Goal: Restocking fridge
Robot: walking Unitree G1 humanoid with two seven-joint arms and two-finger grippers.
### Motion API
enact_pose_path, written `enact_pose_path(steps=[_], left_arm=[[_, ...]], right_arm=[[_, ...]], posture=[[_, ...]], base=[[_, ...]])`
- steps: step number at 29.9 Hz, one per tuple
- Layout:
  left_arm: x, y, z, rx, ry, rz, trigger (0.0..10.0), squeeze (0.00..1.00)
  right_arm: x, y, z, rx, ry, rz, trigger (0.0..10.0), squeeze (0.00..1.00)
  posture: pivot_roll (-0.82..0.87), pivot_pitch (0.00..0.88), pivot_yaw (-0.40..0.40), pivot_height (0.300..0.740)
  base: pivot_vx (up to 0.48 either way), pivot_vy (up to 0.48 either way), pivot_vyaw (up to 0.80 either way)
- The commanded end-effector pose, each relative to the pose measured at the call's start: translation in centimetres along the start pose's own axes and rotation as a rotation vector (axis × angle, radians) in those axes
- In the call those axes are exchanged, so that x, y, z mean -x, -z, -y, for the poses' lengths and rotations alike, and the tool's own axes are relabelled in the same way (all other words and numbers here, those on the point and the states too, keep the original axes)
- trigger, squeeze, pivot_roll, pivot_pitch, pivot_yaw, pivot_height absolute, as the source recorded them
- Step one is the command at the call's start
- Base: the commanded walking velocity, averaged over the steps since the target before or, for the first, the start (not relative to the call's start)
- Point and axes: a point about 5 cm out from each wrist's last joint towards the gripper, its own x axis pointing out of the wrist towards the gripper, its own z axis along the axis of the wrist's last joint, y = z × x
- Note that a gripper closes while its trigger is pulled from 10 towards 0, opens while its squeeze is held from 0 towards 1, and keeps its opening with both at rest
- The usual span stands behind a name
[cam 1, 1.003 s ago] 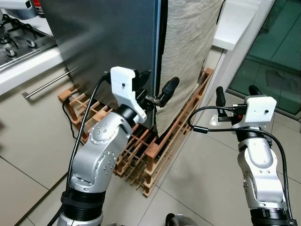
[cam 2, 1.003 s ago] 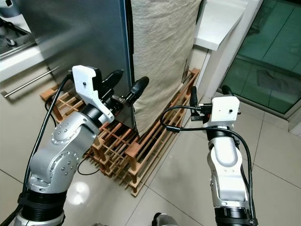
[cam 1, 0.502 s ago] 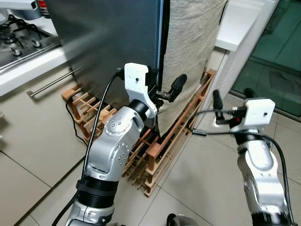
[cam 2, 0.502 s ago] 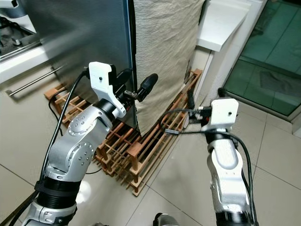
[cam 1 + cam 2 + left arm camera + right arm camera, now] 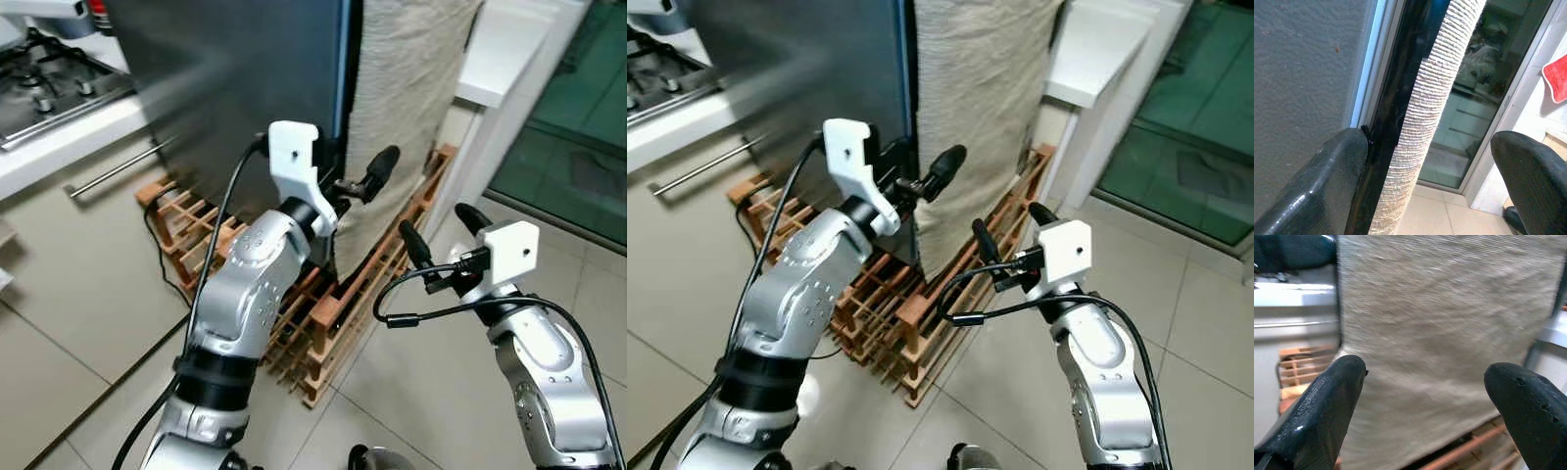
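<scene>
The tall grey fridge door [image 5: 235, 88], at twelve o'clock and likely heavy and stiff, is best taken at its edge, where the spread-fingered left gripper [image 5: 355, 178] straddles the beige cloth [image 5: 402, 88]; the right gripper [image 5: 438, 227] hangs released.

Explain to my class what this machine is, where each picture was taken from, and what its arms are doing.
This is a walking humanoid robot with two silver arms, each ending in a two-fingered black claw. Two pictures come from cameras in its head, looking down; the other two come from cameras on its wrists, looking along the fingers. The left claw is open at the edge of the dark grey fridge door, one finger against the door's edge beside a beige woven cloth hanging there. The right claw is open too, pointing at that cloth and holding nothing. A wooden rack lies on the tiled floor at the fridge's foot.
</scene>
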Motion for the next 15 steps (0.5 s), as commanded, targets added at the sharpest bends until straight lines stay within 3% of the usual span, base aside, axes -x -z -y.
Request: enact_pose_path(steps=[1, 8, 10, 11, 15], left_arm=[[-1.0, 0.5, 0.9, 0.018, 0.055, -0.026, 10.0, 0.00], [-2.3, 1.4, 2.2, 0.109, 0.135, -0.048, 10.0, 0.00], [-2.4, 1.5, 3.1, 0.125, 0.203, -0.047, 10.0, 0.00], [-2.2, 1.7, 5.0, 0.190, 0.350, -0.057, 10.0, 0.00], [-2.0, 1.6, 6.4, 0.231, 0.474, -0.050, 10.0, 0.00]], right_arm=[[-0.4, -0.3, 0.0, -0.012, 0.002, 0.011, 10.0, 0.00], [-0.9, -0.8, -0.2, -0.037, 0.012, 0.025, 10.0, 0.00], [-1.0, -0.8, -0.3, -0.041, 0.009, 0.024, 10.0, 0.00], [-1.0, -0.7, -0.4, -0.044, 0.004, 0.022, 10.0, 0.00], [-1.0, -0.7, -0.6, -0.047, -0.003, 0.018, 10.0, 0.00]], posture=[[-0.16, 0.082, 0.022, 0.740], [-0.18, 0.087, 0.027, 0.740], [-0.18, 0.087, 0.027, 0.740], [-0.18, 0.090, 0.027, 0.740], [-0.18, 0.089, 0.028, 0.740]], base=[[0.000, 0.000, 0.00], [0.000, 0.000, 0.00], [0.000, 0.000, 0.00], [0.000, 0.000, 0.00], [0.000, 0.000, 0.00]])
